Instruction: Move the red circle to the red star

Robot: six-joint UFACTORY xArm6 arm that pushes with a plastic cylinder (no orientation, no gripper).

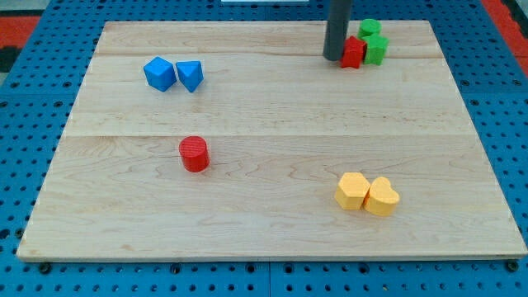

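Up top, my tip (pixel 333 58), a clawless rod, touches the red star (pixel 353 52), far from the red circle (pixel 195 154)

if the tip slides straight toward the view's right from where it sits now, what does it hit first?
My tip would meet the red star first; it sits right beside it, possibly already touching. Green blocks lie just behind the star. The red circle is far off, lower left.

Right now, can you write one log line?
tip: touching red star | red circle: far off, view's lower left | push: not started
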